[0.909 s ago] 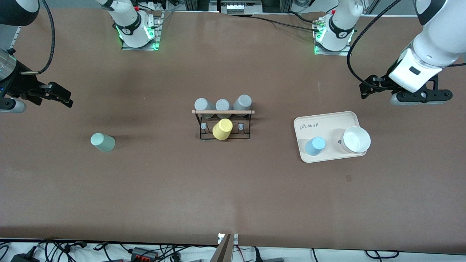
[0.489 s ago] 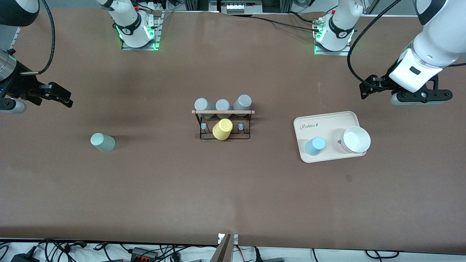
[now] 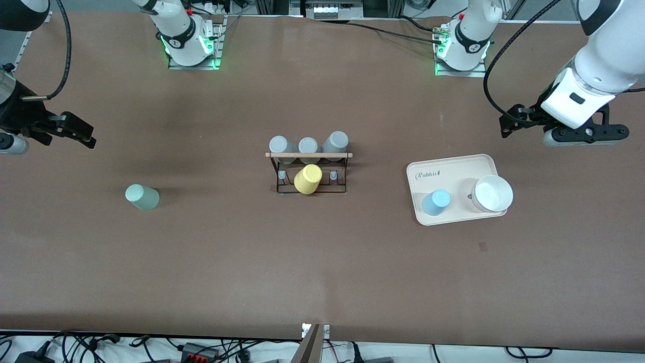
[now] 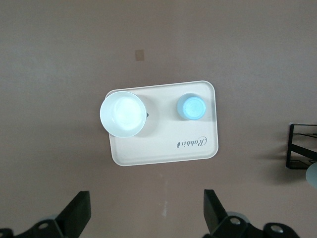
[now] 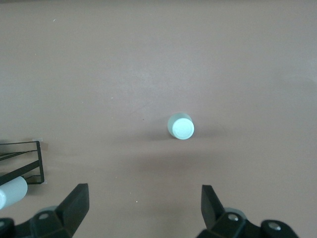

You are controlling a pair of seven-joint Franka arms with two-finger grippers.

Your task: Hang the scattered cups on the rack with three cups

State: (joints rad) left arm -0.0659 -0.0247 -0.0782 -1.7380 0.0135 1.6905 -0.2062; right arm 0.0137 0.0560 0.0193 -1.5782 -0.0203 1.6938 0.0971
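Note:
The sage green cup (image 3: 142, 196) stands upside down on the table toward the right arm's end; it also shows in the right wrist view (image 5: 181, 127). The light blue cup (image 3: 436, 202) stands upside down on the beige tray (image 3: 453, 169); it also shows in the left wrist view (image 4: 192, 107). The black wire rack (image 3: 308, 187) with its wooden rod stands mid-table and holds three grey tumblers and a yellow tumbler (image 3: 308, 179). My right gripper (image 3: 83, 135) (image 5: 143, 201) is open and empty, high over the table's end. My left gripper (image 3: 508, 126) (image 4: 146, 206) is open and empty, high beside the tray.
A white bowl (image 3: 492, 193) sits on the tray beside the blue cup and shows in the left wrist view (image 4: 122, 113). The rack's edge shows in both wrist views (image 4: 302, 148) (image 5: 22, 161). Cables lie along the table's edge nearest the front camera.
My right gripper has hardly moved. My left gripper has hardly moved. The cups have not moved.

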